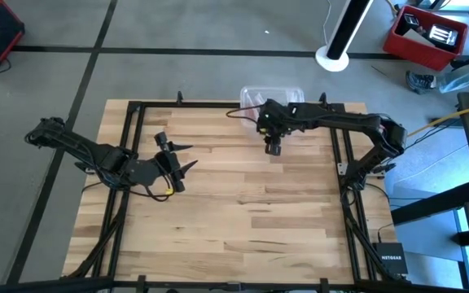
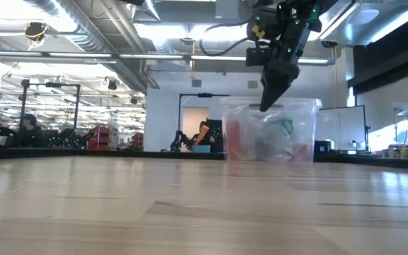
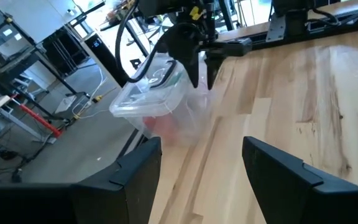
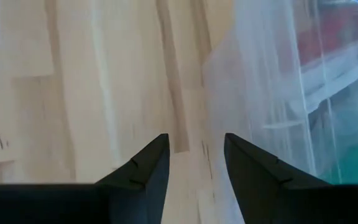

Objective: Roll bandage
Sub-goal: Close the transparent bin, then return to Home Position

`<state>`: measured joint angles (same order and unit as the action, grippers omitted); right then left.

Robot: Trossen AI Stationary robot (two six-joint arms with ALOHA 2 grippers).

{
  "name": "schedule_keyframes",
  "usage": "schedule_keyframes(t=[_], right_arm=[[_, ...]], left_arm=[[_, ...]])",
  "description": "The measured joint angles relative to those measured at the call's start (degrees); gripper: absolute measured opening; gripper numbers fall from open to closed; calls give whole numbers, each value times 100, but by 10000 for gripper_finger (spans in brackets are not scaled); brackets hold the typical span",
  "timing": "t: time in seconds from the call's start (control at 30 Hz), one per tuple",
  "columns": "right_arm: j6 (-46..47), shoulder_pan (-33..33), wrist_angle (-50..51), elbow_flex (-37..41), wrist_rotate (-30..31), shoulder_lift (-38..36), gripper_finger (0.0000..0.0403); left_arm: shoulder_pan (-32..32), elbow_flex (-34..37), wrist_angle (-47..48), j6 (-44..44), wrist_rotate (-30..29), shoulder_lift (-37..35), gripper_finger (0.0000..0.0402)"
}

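- Your right gripper (image 4: 194,163) hung with its jaws part-way apart and nothing between them; both wrist views showed that gap, with bare worktop (image 4: 73,93) under it.
- The low view alone showed how high those jaws (image 2: 271,95) stood: well above the worktop, tips pointing down in front of the clear box (image 2: 269,131).
- From above, you saw the right gripper (image 1: 273,146) just on the near side of the box (image 1: 255,96), which sat at the worktop's far edge.
- The bandage showed only as a teal patch inside the box: in the low view (image 2: 285,126), and at the edge of the right wrist view (image 4: 353,158). The high view did not show it.
- Your left gripper (image 1: 187,159) waited over the worktop's left side, jaws spread wide and empty; its wrist view looked across at the box (image 3: 151,99) and the right gripper (image 3: 199,73).
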<state>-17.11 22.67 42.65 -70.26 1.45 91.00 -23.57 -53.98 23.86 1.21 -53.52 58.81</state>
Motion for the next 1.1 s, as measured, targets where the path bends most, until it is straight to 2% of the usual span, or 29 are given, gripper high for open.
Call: schedule_keyframes(t=[0.2,0.3,0.43,0.57,0.7,0.8,0.93,1.1], right_arm=[[163,-117,436,-243,-478,-81,158],[327,-198,619,-399,-956,-377,158],[479,-246,-12,-260,-1627,-1103,158],[951,-58,-1604,512,-2168,-1919,158],[1307,173,-2542,1599,-2197,-2751,152],[1534,228,-3457,2446,-2163,-3307,128],[1702,252,-4292,3294,-1813,-3957,80],[1837,252,-4726,3982,-1885,-4601,22]], left_arm=[[1,0,-5,-211,3,1,218],[18,0,-44,-335,232,-4,217],[102,34,-41,-279,675,-107,190],[263,629,-748,157,1091,-736,140],[685,1542,-1441,62,2508,-1681,92],[1127,2207,-2101,-15,3210,-2290,62],[1646,2875,-2579,-513,3386,-2880,32],[1894,3464,-2645,-848,3430,-3380,6]])
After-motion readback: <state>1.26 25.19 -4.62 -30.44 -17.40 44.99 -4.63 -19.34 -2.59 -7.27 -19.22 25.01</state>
